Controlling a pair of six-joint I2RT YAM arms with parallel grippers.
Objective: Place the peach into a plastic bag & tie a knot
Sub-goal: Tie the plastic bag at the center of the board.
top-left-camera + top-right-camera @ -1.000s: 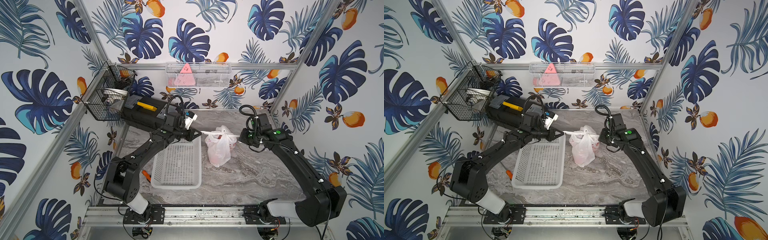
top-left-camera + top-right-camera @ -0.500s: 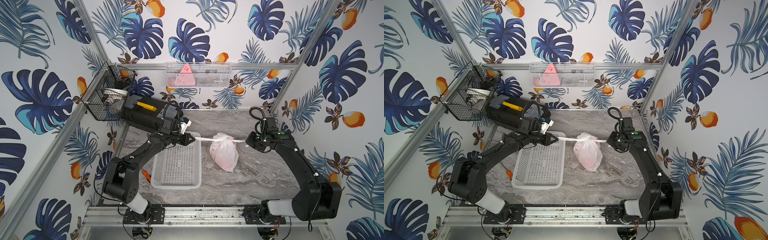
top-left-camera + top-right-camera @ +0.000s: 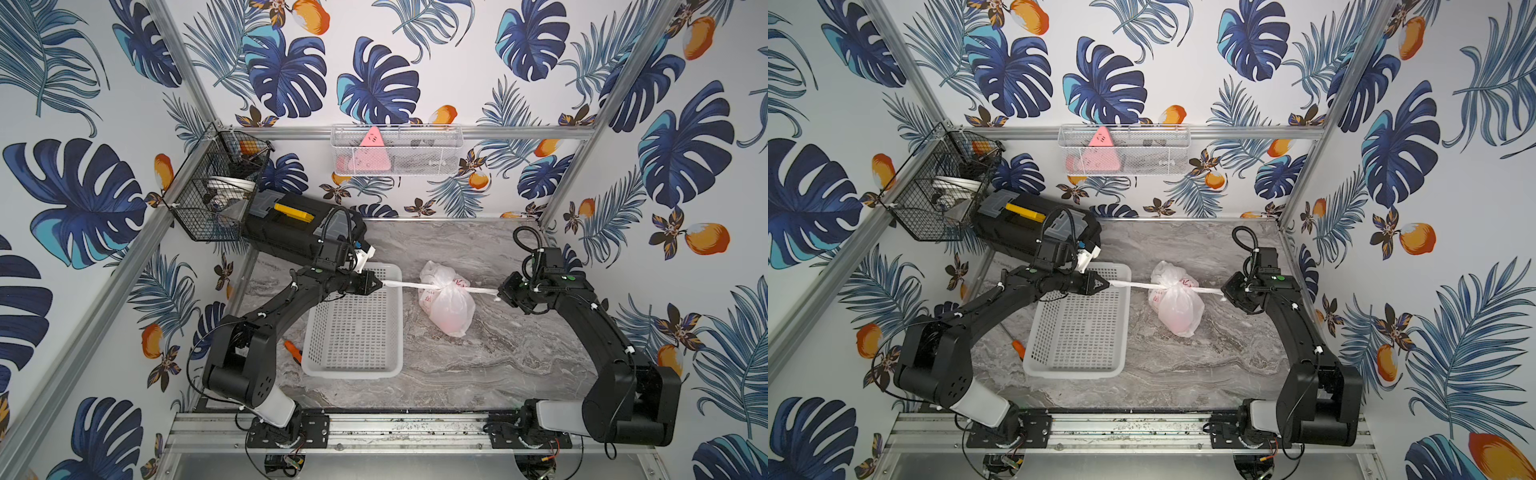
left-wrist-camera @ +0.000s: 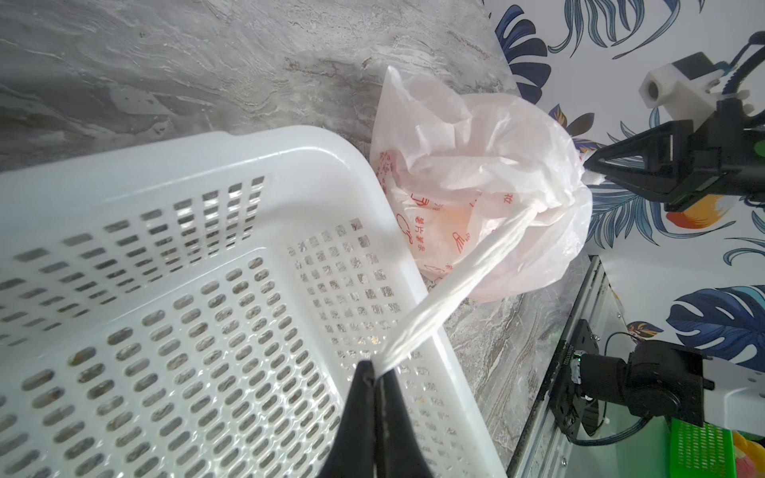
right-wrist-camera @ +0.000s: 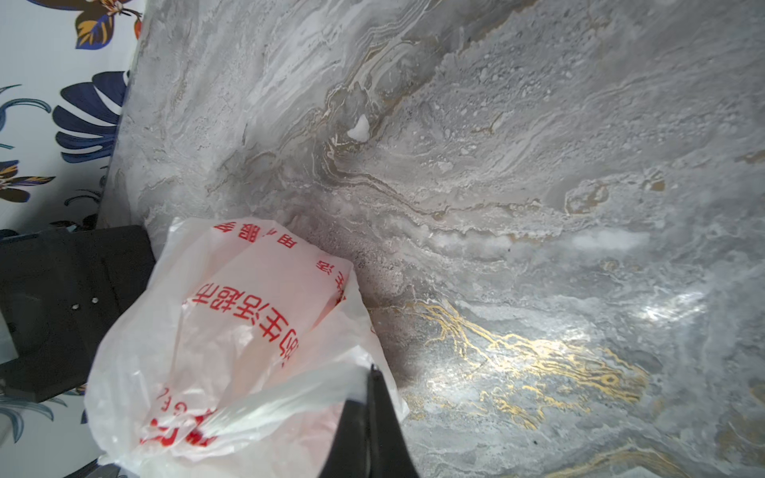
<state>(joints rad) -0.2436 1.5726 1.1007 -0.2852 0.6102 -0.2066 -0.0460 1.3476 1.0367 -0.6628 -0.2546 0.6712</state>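
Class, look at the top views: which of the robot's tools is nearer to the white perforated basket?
Left. The left tool hangs over a far corner of the basket; the right tool is on the other side of the plastic bag, clear of the basket.

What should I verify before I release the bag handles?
1. Left hand shut on the plastic bag handle: ok.
2. Right hand shut on the opposite handle: ok.
3. Handles pulled taut, knot bunched at the bag's neck: ok.
4. Knot tight enough to hold: cannot tell.
5. Peach inside: only a pink blur through the film, cannot tell.
6. Bag beside the white basket, not in it: ok.
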